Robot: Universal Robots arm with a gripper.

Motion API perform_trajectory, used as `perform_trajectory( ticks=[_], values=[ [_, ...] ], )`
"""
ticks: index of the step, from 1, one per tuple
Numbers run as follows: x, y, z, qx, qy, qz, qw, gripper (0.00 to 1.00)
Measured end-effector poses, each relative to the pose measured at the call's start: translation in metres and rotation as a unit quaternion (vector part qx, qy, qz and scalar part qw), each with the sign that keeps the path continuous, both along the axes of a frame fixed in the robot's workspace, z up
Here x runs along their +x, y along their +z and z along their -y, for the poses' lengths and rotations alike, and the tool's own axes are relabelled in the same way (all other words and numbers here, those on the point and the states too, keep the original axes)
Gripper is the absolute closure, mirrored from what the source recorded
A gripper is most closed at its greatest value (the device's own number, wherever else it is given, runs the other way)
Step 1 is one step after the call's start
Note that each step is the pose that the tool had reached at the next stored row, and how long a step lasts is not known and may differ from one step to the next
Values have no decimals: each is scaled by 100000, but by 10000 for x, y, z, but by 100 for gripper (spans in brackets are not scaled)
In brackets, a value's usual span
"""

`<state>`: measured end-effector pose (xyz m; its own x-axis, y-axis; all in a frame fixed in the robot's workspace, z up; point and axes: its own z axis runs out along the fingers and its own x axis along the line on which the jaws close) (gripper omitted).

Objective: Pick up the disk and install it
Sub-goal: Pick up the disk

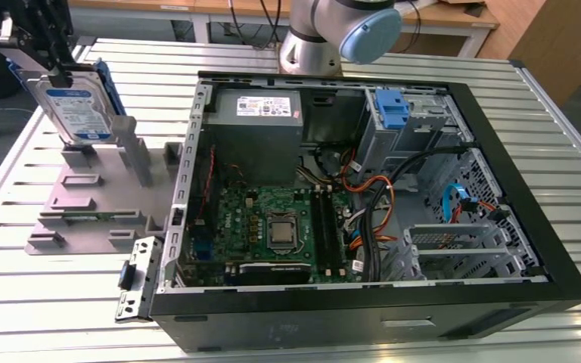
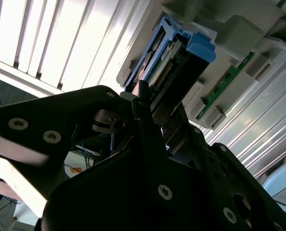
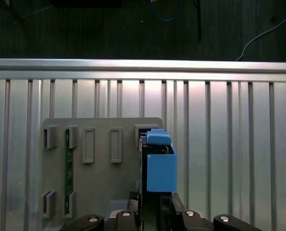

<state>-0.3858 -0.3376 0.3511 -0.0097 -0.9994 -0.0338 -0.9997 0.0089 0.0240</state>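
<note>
- The slatted metal tabletop (image 1: pixel 38 318) shows in large part in the exterior view. In the first wrist view, looking straight down, one of its edges runs across with dark floor beyond.
- An open black computer case (image 1: pixel 301 329) lies on its side over the middle of the tabletop. The exterior view looks into it: green board, grey power-supply box (image 1: pixel 255 113), and a bare blue bracket (image 1: pixel 393 110) near its far wall.
- The arm (image 1: pixel 336 34) has its base past the case's far side, at the tabletop's far edge. Its wrist is over the corner at the exterior view's far left, pointing down.
- A grey slotted holder (image 1: pixel 88 204) lies flat beside the case, along the tabletop's edge at the exterior view's left.
- The disk (image 1: pixel 79 110) stands on edge at the holder's far end, silver with a white and blue label and framed by a blue carrier. The first wrist view shows its thin edge and blue tab (image 3: pixel 160 168), and the second wrist view shows its connector end (image 2: pixel 181 57).
- The end effector (image 1: pixel 60 74) comes down onto the disk's upper edge. In both wrist views its black fingers (image 2: pixel 148 110) (image 3: pixel 155 211) are closed in on the disk from either side, gripping it.
- A green memory strip (image 3: pixel 67 173) sits in a holder slot well apart from the disk, and the second wrist view sees it too (image 2: pixel 227 79).
</note>
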Motion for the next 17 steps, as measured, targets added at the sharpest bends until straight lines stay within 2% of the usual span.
perform_trajectory(
  ticks=[14, 17],
  values=[
    [0, 15, -8, -60, 2, 1, 100000, 65],
    [0, 36, -8, -64, 0, -5, 100000, 65]
  ],
)
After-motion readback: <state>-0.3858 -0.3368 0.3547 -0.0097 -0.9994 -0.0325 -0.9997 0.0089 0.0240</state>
